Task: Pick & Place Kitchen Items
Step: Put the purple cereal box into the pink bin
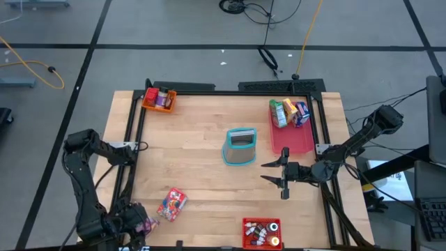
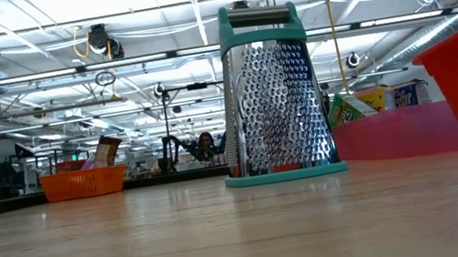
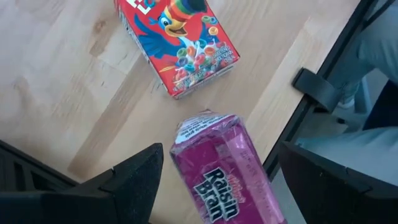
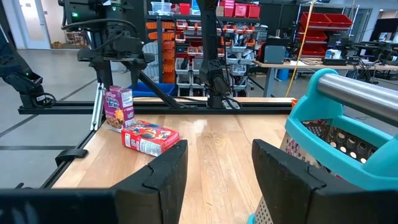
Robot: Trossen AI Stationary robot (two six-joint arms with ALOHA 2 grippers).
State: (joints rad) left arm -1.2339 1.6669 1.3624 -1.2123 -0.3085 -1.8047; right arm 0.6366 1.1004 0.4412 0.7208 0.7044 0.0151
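Observation:
A purple Raisin Bran box (image 3: 221,174) stands upright on the table's near left corner (image 4: 119,106). My left gripper (image 3: 221,155) hangs over it, open, with one finger on each side and a gap showing on both sides. A red cereal box (image 3: 180,46) lies flat just beyond it (image 1: 172,203). My right gripper (image 1: 282,178) is open and empty, hovering to the near right of the teal-framed metal grater (image 1: 240,146), which stands upright mid-table (image 2: 272,94). More small boxes (image 1: 289,113) sit in the pink tray (image 1: 296,143).
An orange bin (image 1: 159,100) with items sits at the far left corner. A red bin (image 1: 262,233) holding small bottles sits at the near edge. A black frame rail (image 1: 132,139) runs around the table. Bare wood lies between the grater and the red cereal box.

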